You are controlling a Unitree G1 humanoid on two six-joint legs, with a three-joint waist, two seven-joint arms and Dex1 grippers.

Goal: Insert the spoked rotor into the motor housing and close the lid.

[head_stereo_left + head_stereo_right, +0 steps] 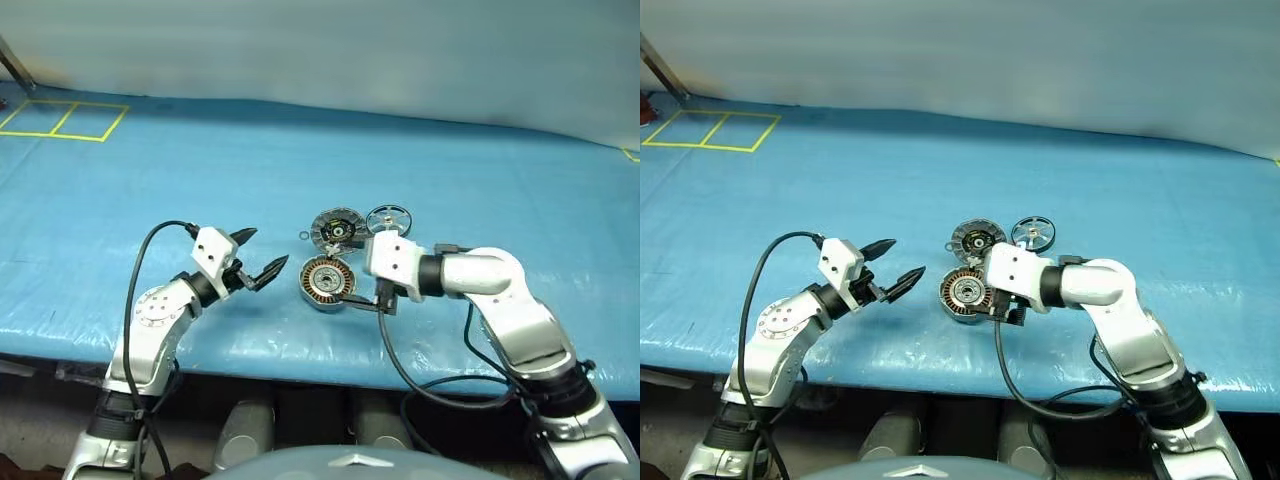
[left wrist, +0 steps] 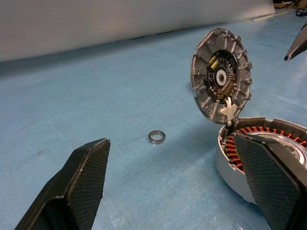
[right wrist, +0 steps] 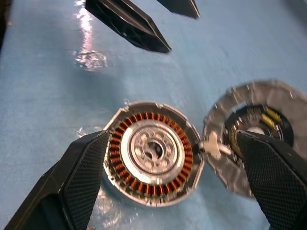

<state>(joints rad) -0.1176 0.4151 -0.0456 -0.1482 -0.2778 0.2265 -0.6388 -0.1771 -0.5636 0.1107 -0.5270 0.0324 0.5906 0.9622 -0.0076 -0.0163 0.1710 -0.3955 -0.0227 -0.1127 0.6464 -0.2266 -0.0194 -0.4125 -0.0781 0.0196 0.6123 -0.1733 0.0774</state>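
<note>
The motor housing (image 1: 326, 281), a shallow metal cup with copper windings, lies on the blue table. Its lid (image 1: 335, 228) stands open and tilted behind it, joined to it by a small white piece (image 2: 228, 110). The silver spoked rotor (image 1: 388, 219) lies flat to the right of the lid. My right gripper (image 3: 170, 141) is open just above the housing, one finger on each side, holding nothing. My left gripper (image 1: 267, 248) is open to the left of the housing, apart from it and pointing at it.
A small metal ring (image 2: 157, 136) lies on the table left of the lid. Yellow tape squares (image 1: 65, 120) mark the far left corner. The table's front edge (image 1: 300, 365) runs close under both arms.
</note>
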